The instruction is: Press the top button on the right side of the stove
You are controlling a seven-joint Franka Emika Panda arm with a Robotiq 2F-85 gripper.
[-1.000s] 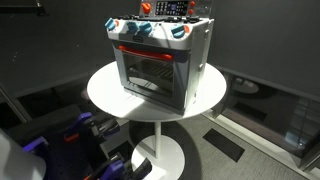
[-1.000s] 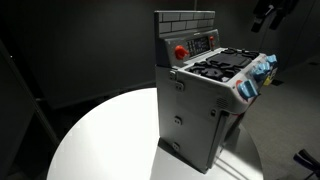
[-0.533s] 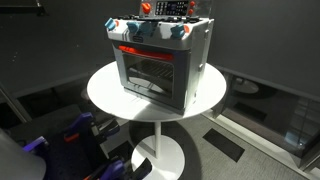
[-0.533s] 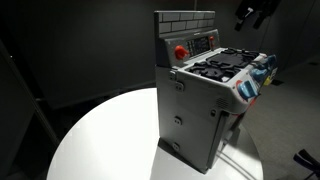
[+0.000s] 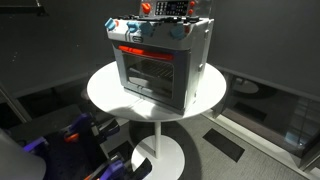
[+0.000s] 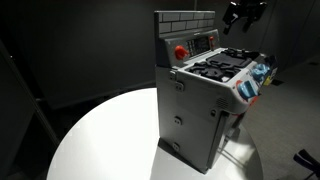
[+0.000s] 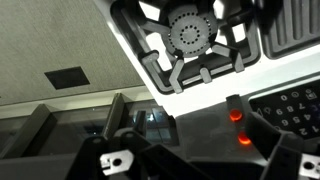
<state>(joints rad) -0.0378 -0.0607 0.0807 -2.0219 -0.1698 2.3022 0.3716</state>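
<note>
Drifting closer since a second ago, the hand (image 6: 243,12), open or closed I cannot tell, hangs above the stove (image 6: 205,95) on the white tabletop (image 6: 100,140), its red buttons (image 7: 233,113) lying below and ahead.

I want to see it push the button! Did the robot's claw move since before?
Yes. In an exterior view the gripper has slid closer to the stove's brick back panel.
</note>
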